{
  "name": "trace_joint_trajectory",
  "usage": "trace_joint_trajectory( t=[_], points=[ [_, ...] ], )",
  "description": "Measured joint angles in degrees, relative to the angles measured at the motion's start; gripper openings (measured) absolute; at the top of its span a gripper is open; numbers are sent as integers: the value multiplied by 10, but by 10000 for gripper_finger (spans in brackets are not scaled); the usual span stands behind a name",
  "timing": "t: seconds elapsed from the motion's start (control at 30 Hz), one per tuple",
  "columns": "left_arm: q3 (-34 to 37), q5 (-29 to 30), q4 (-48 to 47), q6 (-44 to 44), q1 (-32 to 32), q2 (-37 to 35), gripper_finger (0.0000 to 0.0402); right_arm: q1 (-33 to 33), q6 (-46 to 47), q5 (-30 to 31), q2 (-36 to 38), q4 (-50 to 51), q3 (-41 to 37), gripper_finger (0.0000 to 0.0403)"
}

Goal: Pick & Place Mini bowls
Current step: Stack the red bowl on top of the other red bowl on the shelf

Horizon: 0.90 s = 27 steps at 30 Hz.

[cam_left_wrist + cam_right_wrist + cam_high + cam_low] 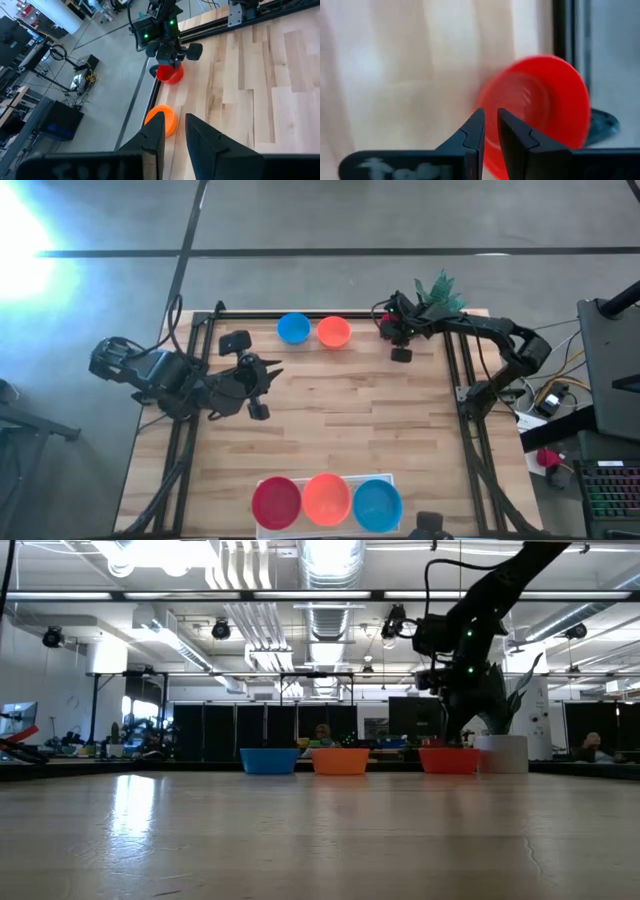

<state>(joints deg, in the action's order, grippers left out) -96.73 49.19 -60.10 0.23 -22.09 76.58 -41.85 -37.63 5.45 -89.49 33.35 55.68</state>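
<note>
while the left gripper point(174, 131) waits with jaws slightly apart, right gripper point(490, 127) jaws hover just above the red mini bowl's point(545, 100) rim.

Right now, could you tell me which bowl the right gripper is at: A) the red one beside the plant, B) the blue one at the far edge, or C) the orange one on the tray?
A: the right gripper sits at the rim of the red bowl beside the plant.
</note>
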Motion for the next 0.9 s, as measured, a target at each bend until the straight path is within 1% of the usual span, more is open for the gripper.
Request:
trace_joint_trajectory(
  t=[0.07,0.1,0.8,0.9],
  points=[
    [0,0,0,0,1,0,71,0,-2,-23,0,5,3,47],
    [0,0,0,0,2,0,71,0,-3,-25,0,6,3,47],
    [0,0,0,-1,7,0,71,-17,15,-27,-3,7,-17,47],
    [0,0,0,-1,7,0,71,-18,15,-14,-3,5,-19,47]
  ],
)
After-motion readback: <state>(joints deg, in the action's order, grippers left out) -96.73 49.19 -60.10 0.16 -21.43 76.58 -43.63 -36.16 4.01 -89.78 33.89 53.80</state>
